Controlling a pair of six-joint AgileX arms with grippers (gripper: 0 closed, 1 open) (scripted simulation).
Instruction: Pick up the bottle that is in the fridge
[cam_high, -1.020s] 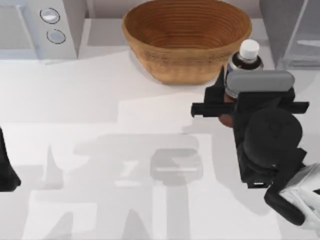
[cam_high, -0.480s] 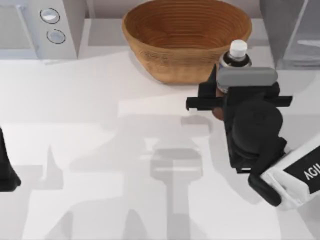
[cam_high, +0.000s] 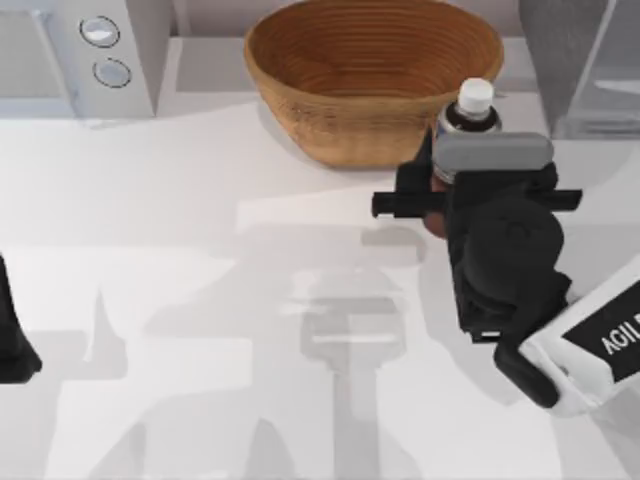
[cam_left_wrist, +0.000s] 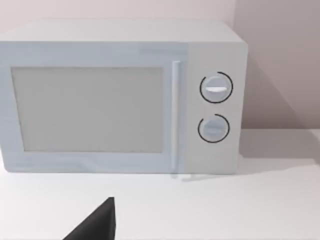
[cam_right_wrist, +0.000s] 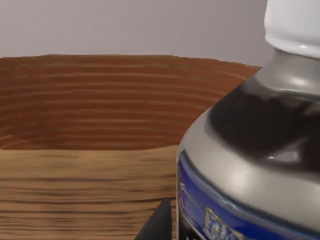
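- The left arm (cam_high: 12, 335) is sitting parked at the table's left edge, mostly cut off by the top view's border; I cannot tell how its tool is set, as just a dark sliver (cam_left_wrist: 95, 223) of it is poking into the left wrist view.
- A white microwave (cam_high: 70, 55) with two round knobs is standing at the back left, its top cropped in the top view; the left wrist view is facing its door (cam_left_wrist: 87, 110) squarely.
- The white table (cam_high: 200, 200) is carrying grey shadows across its middle.
- A large brown woven bowl (cam_high: 372, 75) is sitting at the back centre, its far rim clipped by the top view's edge.
- The bottle (cam_high: 472, 108) is standing upright just beside the bowl's right side, outside the fridge; its whitish cap and dark shoulder are showing, while its lower body is largely hidden under the wrist housing. Up close, a blue label band (cam_right_wrist: 235, 200) is partly visible.
- The right gripper (cam_high: 440, 205) is grasping the bottle, fingers clenched on its reddish-brown body, though the contact itself is hard to make out.
- The dark-grey fridge (cam_high: 585, 60), with its pale translucent door, is standing at the back right, cropped at the corner.
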